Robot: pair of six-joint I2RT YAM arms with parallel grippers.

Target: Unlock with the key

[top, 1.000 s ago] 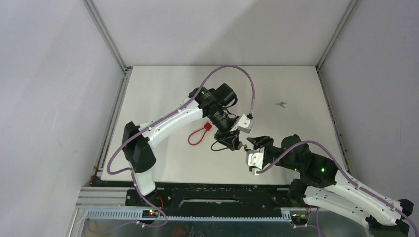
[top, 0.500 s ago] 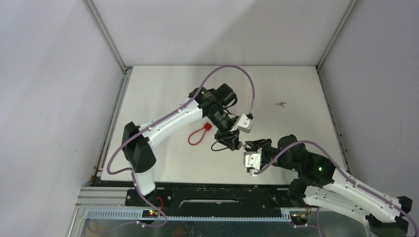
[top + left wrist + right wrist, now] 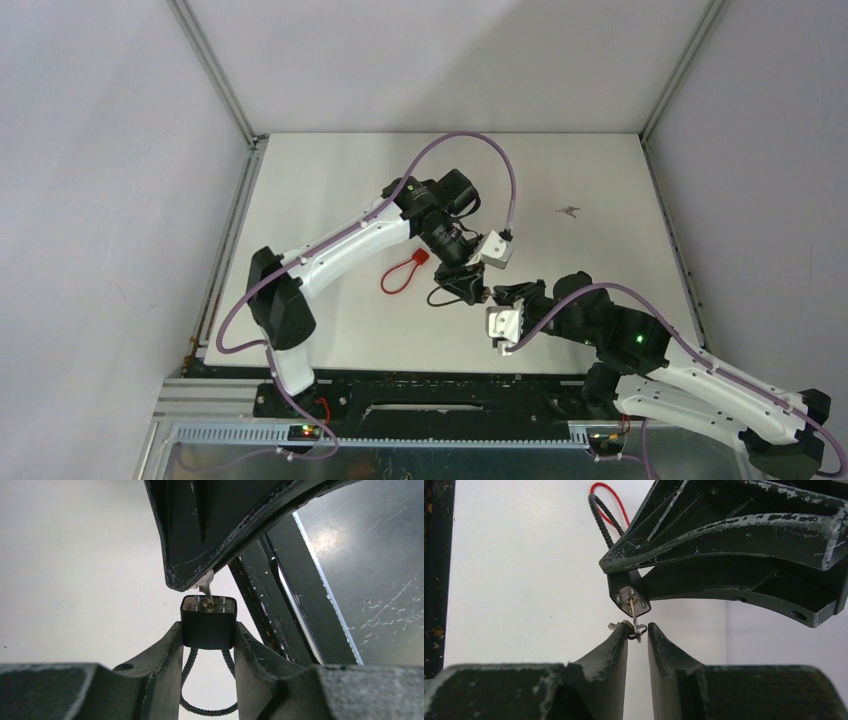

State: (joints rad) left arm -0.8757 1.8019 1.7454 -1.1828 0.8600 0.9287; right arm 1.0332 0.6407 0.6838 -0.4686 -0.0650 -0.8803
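Shifted left since a second ago, the raised, outstretched right gripper point(image 3: 638, 630) brackets the key point(image 3: 636, 612), jaws narrowed but not clamped. It sits in the padlock point(image 3: 208, 621), gripped by the downturned left gripper point(image 3: 208, 628) mid-table. Left lies a red loop point(image 3: 398, 272); far right, a scrap point(image 3: 570, 211).

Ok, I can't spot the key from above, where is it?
In the right wrist view the key sits mid-frame, stuck in the padlock that the left gripper holds, its ring end between the fingers of the right gripper.
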